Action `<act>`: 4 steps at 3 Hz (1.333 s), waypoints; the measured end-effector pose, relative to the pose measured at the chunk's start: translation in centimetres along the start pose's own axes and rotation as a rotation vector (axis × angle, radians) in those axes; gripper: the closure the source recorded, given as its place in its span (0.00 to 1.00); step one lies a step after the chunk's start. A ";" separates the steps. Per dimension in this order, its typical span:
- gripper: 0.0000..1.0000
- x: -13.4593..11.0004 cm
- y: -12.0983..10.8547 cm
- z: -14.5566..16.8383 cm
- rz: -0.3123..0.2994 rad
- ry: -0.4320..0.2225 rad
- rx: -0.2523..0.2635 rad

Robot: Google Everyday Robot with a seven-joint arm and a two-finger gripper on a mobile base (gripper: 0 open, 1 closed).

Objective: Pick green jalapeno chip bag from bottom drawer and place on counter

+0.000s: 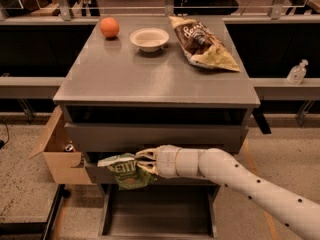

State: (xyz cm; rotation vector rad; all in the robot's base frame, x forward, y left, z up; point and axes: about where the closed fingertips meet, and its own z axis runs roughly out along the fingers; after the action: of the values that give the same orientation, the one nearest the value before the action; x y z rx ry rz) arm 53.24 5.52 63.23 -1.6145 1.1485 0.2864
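Gripper point(144, 162) clamped shut on the green jalapeno chip bag point(125, 171), aloft over the open bottom drawer point(160, 211)
The bag hung below the counter point(150, 79), long axis roughly level, pale band uppermost, free end pointing left, away from the gripper

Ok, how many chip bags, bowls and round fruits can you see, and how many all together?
Chip bags: 2, the brown-and-cream chip bag on the counter and the green jalapeno chip bag held in the gripper above the bottom drawer.
Bowls: 1, the white bowl.
Round fruits: 1, the orange fruit.
Total: 4.
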 end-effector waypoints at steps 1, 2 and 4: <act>1.00 0.0 0.0 0.0 0.000 0.000 0.000; 1.00 -1.4 -3.0 -1.0 -0.051 -0.017 0.024; 1.00 -7.6 -14.1 -4.7 -0.292 0.004 0.077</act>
State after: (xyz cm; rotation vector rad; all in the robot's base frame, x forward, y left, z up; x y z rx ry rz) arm 58.79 4.89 78.91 -1.6879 0.9006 0.0484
